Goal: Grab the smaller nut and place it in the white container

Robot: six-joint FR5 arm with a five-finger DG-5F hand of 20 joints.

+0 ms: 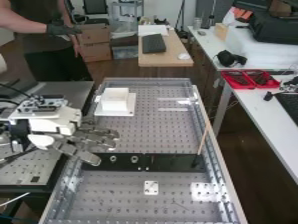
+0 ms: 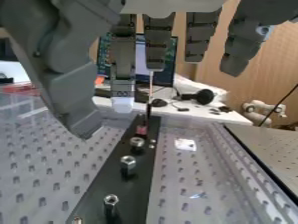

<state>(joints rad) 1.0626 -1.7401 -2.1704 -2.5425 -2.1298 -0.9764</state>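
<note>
Pre-grasp: robot hand open; smaller of the silver metal nuts on the flat black bar to be pinched next.

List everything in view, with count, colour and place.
container: 1, white, on base plate
base plate: 1, white, far part of bench
nuts: at least 3, silver, along bar
bar: 1, black, across bench
stick: 1, brown, standing at bar
bench: 1, grey, centre
trays: 2, red, side table
headphones: 1, black, side table
monitor: 1, dark-framed, behind bench
hand: 1, dark grey, above bench, fingers open
</note>
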